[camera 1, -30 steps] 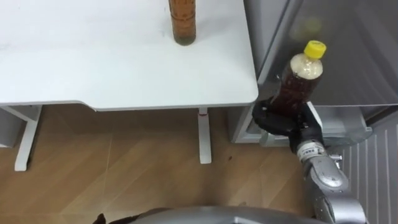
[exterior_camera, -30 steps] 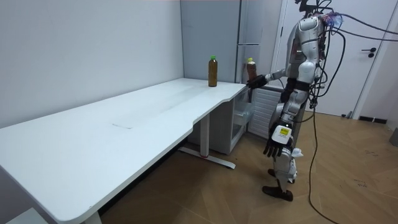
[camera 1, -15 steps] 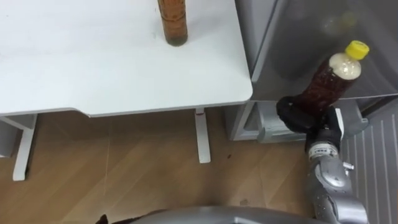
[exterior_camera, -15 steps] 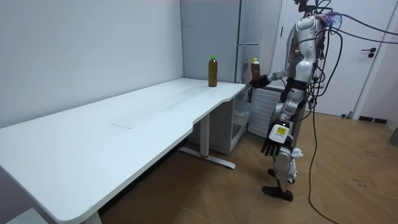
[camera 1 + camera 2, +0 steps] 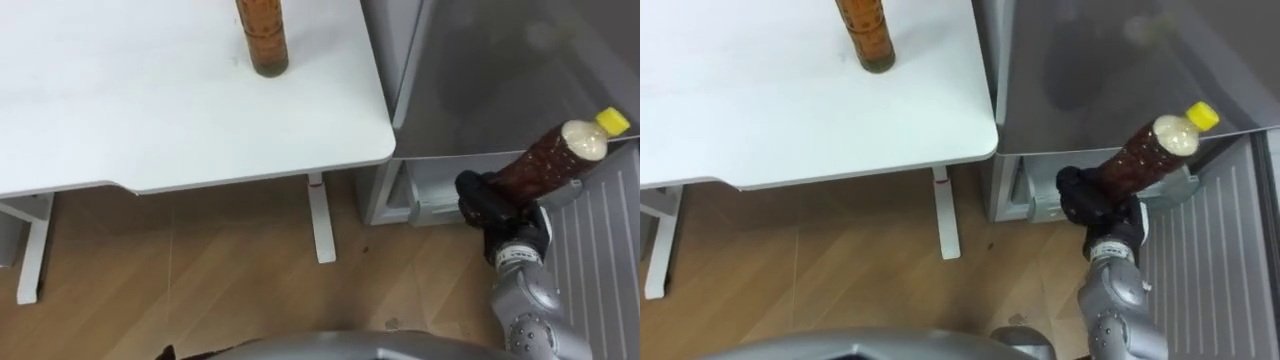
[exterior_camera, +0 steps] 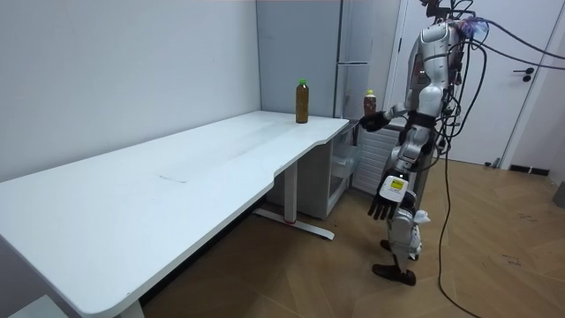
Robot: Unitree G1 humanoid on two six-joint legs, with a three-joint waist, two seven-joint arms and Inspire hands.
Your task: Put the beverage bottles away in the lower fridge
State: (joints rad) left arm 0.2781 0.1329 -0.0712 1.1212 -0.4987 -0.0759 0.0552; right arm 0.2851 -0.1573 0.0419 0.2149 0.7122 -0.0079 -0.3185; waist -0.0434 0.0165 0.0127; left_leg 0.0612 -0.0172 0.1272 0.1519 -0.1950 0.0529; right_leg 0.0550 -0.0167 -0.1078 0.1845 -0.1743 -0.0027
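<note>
Right arm stretched forward, right hand (image 5: 487,203) with fingers curled round the lower part of a tilted bottle (image 5: 548,162); left arm hanging at the side, left hand (image 6: 380,208) low, fingers loose.

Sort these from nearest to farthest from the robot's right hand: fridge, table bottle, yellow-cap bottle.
From the right hand, in the left eye view:
1. Yellow-cap bottle: in its grip, tilted to the right.
2. Fridge: just ahead of the hand.
3. Table bottle: far to the left, standing on the table.
</note>
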